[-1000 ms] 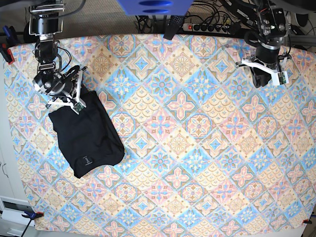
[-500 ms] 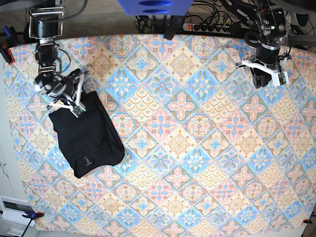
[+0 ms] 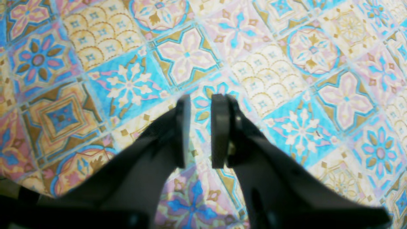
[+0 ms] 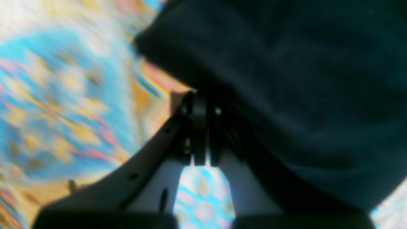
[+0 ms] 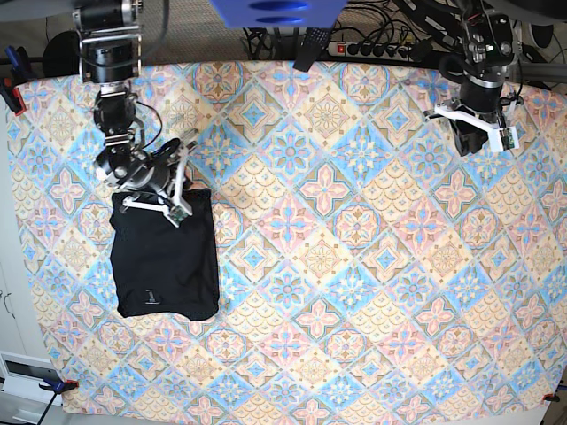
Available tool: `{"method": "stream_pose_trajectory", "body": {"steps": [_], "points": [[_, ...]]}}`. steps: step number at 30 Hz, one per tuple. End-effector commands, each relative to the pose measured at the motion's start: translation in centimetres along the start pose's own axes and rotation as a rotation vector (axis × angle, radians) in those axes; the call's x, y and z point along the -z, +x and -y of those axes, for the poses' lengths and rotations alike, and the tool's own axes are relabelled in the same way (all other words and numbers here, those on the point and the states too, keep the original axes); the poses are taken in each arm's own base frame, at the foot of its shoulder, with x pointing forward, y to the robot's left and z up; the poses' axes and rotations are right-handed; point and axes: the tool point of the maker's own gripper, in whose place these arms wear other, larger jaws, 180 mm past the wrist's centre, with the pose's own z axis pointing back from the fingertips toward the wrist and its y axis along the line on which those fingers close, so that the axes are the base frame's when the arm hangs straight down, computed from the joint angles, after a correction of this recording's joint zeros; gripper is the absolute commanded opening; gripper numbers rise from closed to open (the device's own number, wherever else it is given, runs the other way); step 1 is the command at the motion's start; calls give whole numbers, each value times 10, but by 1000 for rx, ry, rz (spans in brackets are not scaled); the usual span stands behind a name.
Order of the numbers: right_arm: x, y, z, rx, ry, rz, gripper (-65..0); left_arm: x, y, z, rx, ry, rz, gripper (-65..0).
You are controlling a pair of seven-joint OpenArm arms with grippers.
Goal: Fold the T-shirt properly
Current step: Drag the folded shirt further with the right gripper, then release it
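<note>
The black T-shirt [image 5: 164, 266] lies folded into a compact rectangle at the left of the patterned tablecloth [image 5: 354, 283], a tiny pale mark [image 5: 152, 292] near its lower edge. My right gripper [image 5: 174, 210] is at the shirt's top right edge. In the right wrist view its fingers [image 4: 199, 127] are pressed together with the dark T-shirt [image 4: 302, 79] cloth at their tips, so it is shut on the edge. My left gripper [image 5: 471, 142] hovers at the far right, away from the shirt. The left wrist view shows that left gripper [image 3: 202, 101] slightly open over bare cloth, holding nothing.
A power strip [image 5: 372, 49] and cables run along the table's back edge. A blue object [image 5: 275, 11] hangs at the top centre. The tablecloth's left edge [image 5: 11, 266] is close to the shirt.
My right gripper has moved right and toward the centre, dragging the T-shirt's top edge with it. The shirt has turned from tilted to nearly square. The left arm has stayed still.
</note>
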Motion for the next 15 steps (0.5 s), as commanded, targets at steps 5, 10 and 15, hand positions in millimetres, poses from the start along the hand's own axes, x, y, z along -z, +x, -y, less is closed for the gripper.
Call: {"method": "stream_pose_trajectory", "body": {"steps": [5,10,15], "points": [[4,17,-10,-1,33,28,-646,-3,10,0,10,-3,35,-534],[2,30,-2,-11,17,52,-647,-6,5,-2,12,1,22,-534],[-5,9,-13,-10,17,9,-648,-10,-3,-4,16,4,0,-534]]}}
